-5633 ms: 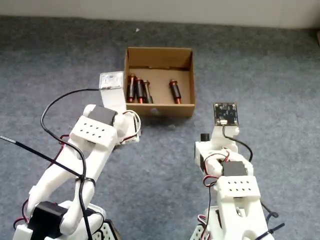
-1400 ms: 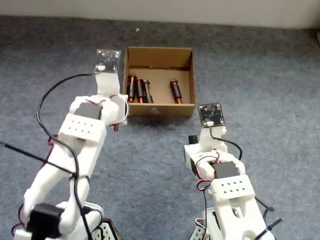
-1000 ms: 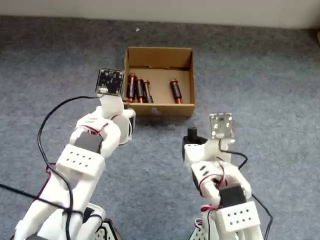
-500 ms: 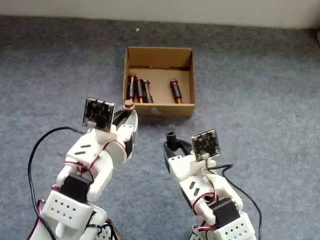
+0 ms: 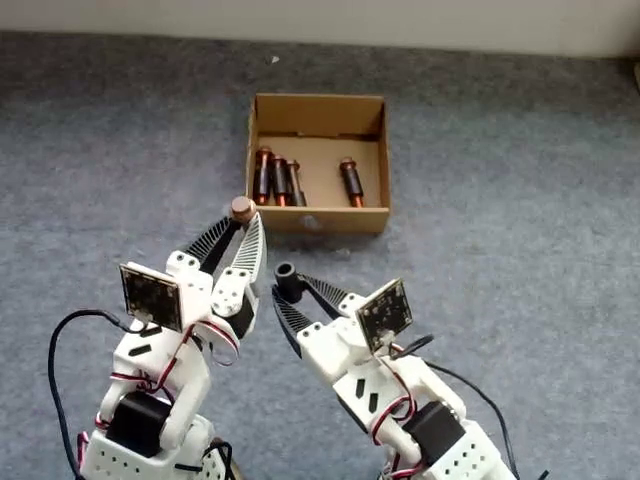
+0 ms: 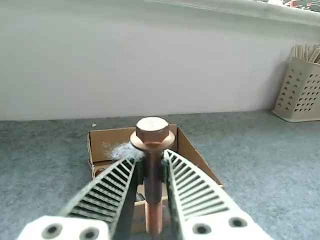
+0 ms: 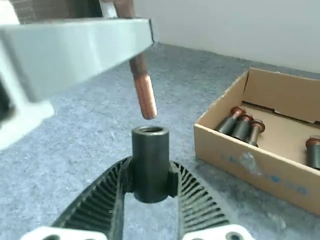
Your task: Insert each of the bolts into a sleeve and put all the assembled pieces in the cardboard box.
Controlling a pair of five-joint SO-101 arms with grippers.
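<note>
Bolt [image 6: 152, 175] stands head-up, clamped between the fingers of the left gripper [image 6: 150, 156]. Seen from the high view it is near the sleeve [image 7: 150, 162], toward its 11 o'clock. The right gripper [image 7: 150, 172] pinches the sleeve upright with its bore facing up, likely to receive the bolt's bare tip. The cardboard box [image 5: 317, 222] sits at 12 o'clock of the sleeve and 2 o'clock of the bolt, with four assembled pieces [image 5: 280, 178] lying inside. The right wrist view cuts off the bolt's head, and the tip seems slightly off the bore, though depth is hard to judge.

Shiny coppery metal bolt [image 6: 152, 172], matt dark sleeve [image 7: 149, 161], plain cardboard box [image 5: 318, 101], rough grey carpet [image 5: 520, 180]
</note>
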